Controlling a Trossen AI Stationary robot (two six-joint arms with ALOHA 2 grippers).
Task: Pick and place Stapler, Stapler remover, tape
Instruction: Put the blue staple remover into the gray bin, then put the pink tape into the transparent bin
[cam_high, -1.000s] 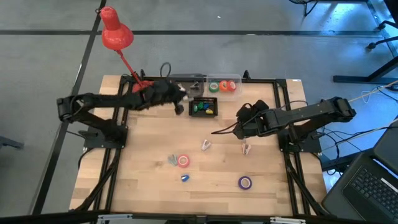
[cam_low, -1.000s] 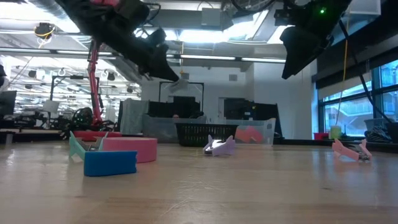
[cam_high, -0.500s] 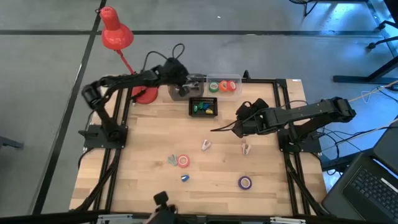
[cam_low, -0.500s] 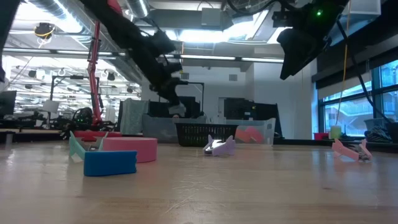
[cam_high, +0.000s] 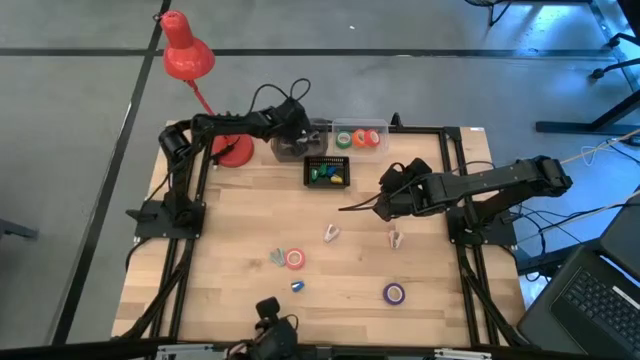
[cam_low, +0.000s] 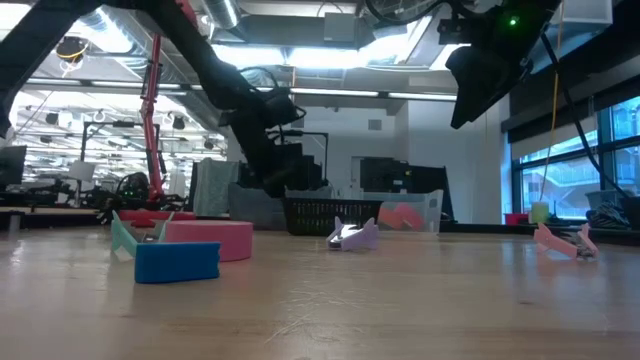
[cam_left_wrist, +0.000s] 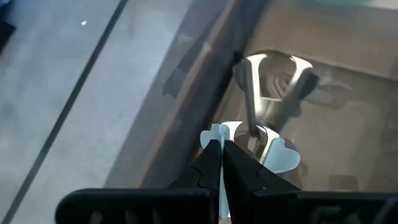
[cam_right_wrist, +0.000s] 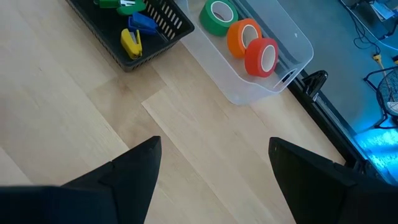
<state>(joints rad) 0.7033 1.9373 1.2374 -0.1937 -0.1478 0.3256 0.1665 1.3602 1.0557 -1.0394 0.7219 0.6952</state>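
Note:
My left gripper (cam_high: 296, 134) reaches over the table's far edge into a clear container (cam_high: 300, 146) and is shut on a white stapler remover (cam_left_wrist: 261, 134) with metal claws. My right gripper (cam_high: 384, 206) hovers open above the table's right middle, touching nothing. On the wood lie a lilac stapler remover (cam_high: 330, 233), a pink one (cam_high: 397, 239), a teal one (cam_high: 277, 260), a pink-red tape roll (cam_high: 295, 259), a purple tape roll (cam_high: 393, 293) and a small blue stapler (cam_high: 297, 287). Green, orange and red tape rolls (cam_right_wrist: 244, 34) stand in a clear bin (cam_high: 360, 138). My left gripper pinches the white stapler remover by one white plastic wing (cam_left_wrist: 213, 134) between its two fingers (cam_left_wrist: 208, 165), coming from above. The metal claws (cam_left_wrist: 249, 84) point away from the fingers toward the container's floor. Whether the claws rest on that floor cannot be told.
A black basket (cam_high: 327, 172) with green, blue and yellow staplers sits near the far edge, beside the clear bin. A red desk lamp (cam_high: 188, 58) stands at the far left corner. Bare wood lies across the table's left side and near edge.
My left arm has swung from beside the black basket toward the table's far edge and gone down into the clear container, carrying the white stapler remover with its fingers shut on it. My right arm has kept still.

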